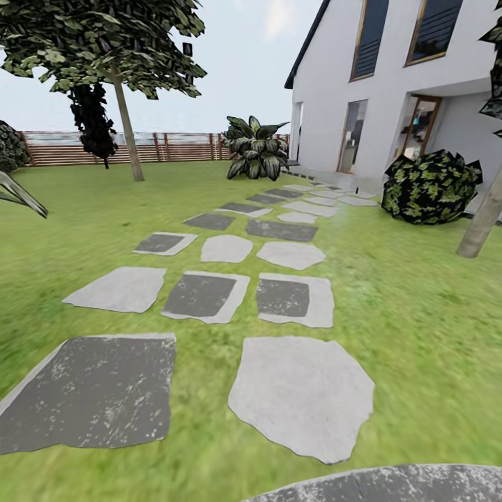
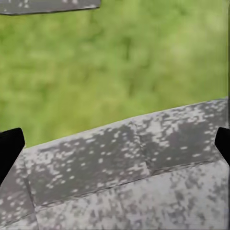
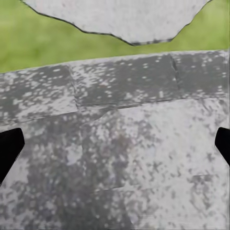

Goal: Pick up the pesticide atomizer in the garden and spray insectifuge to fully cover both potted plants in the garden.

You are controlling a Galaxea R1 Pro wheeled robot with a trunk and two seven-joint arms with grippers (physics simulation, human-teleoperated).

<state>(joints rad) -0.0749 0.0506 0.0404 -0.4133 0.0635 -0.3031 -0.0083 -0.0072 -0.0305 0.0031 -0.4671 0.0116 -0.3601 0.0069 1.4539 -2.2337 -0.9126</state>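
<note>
The pesticide atomizer and the potted plants are out of view. I look over the garden lawn [image 1: 418,314], with a path of grey stepping stones [image 1: 300,394] leading toward a white house [image 1: 390,77]. My left gripper [image 2: 115,143] is open with nothing between its black fingertips [image 2: 9,148]; it hangs over the rim of the mottled grey patio [image 2: 124,172], with grass [image 2: 120,62] beyond. My right gripper [image 3: 115,143] is also open and empty, over the same paving [image 3: 124,158], near a pale stepping stone [image 3: 120,17].
The patio rim [image 1: 390,484] curves along the near edge of the head view. A wooden fence [image 1: 160,148] closes the far lawn. A tree [image 1: 125,118] stands at the left, a large broad-leaved plant [image 1: 254,150] by the path's far end, and a dark bush [image 1: 431,188] and a trunk [image 1: 481,223] at the right.
</note>
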